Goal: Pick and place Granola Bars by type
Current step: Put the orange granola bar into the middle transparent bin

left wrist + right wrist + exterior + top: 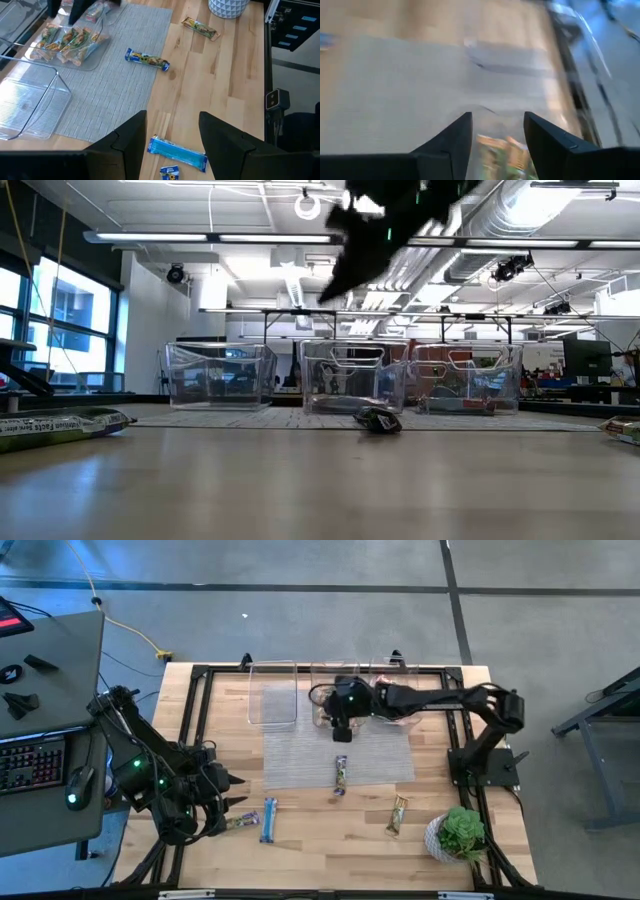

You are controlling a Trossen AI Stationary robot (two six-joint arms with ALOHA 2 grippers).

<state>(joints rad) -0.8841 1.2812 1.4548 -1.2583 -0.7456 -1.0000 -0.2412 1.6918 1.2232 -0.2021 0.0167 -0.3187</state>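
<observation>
While the right gripper [340, 728] hovers released over the middle bin [335, 690], it should descend squarely onto the blue bar [341, 774]. Left gripper [236, 802] waits open by the light-blue bar [269, 819] on the tabletop [330, 840].

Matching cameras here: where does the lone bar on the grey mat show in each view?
High view: the bar lies mid-picture on the grey mat.
Low view: the bar is just right of centre, on the mat.
Left wrist view: the bar is at the mat's edge, by bare wood.
Right wrist view: not in it.
Shared landmark: the grey mat.
</observation>
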